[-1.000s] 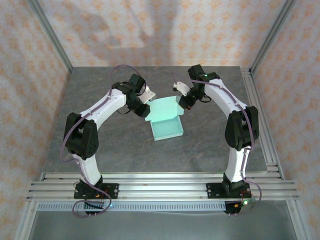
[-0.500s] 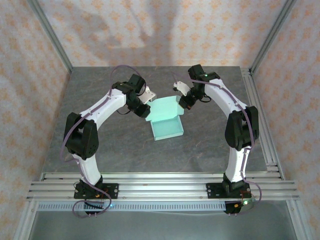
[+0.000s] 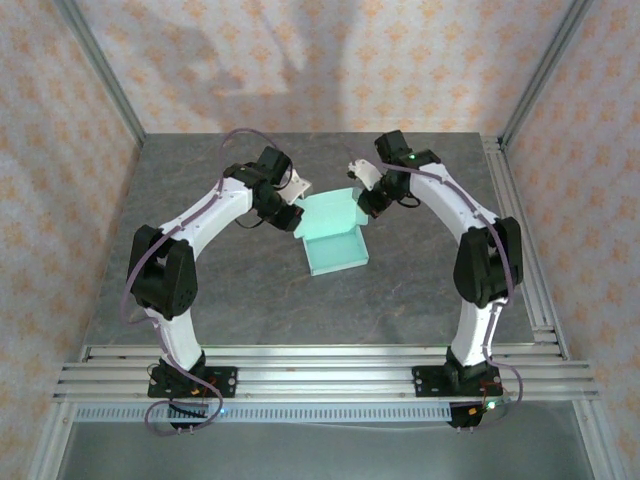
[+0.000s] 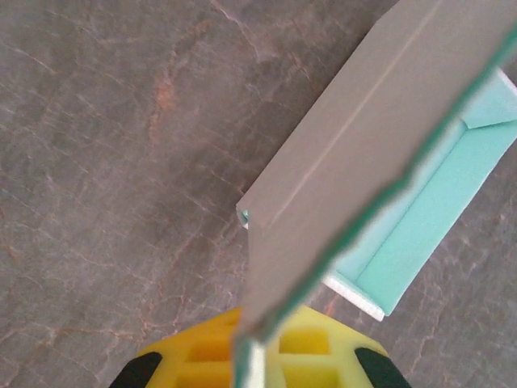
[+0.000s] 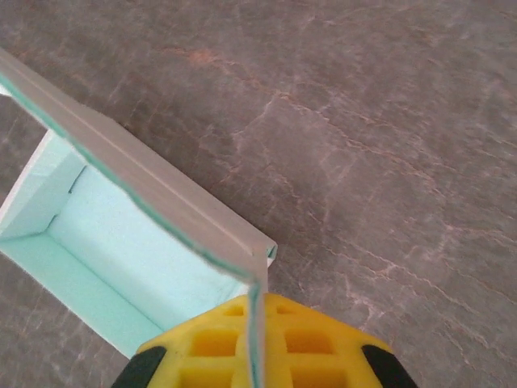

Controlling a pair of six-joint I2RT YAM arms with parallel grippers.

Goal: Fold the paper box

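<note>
- The left gripper [image 3: 296, 220] is clamped shut on the paper box [image 3: 335, 243]. In the left wrist view a thin card panel runs edge-on out of the left gripper [image 4: 252, 360] at the bottom centre.
- The right gripper [image 3: 365, 207] is also clamped on the card. In the right wrist view a panel edge enters the right gripper [image 5: 257, 343] at the bottom centre.
- The paper box sits at the centre of the top view, between the two grippers, on the counter [image 3: 230, 290].
- Key relation: the open mint tray lies below both grip points in the top view. From the left gripper it extends to the upper right of the wrist frame [image 4: 420, 210]. From the right gripper it extends to the left [image 5: 113, 250].
- The tray's long axis runs roughly left to right in the top view, slightly tilted.
- Both grippers are equally near, one on each side edge, so the next fold probably needs matched motion.
- Pose: the left arm [image 3: 205, 215] and the right arm [image 3: 460, 205] arch inward from the lower frame, with their wrists angled down toward the card.
</note>
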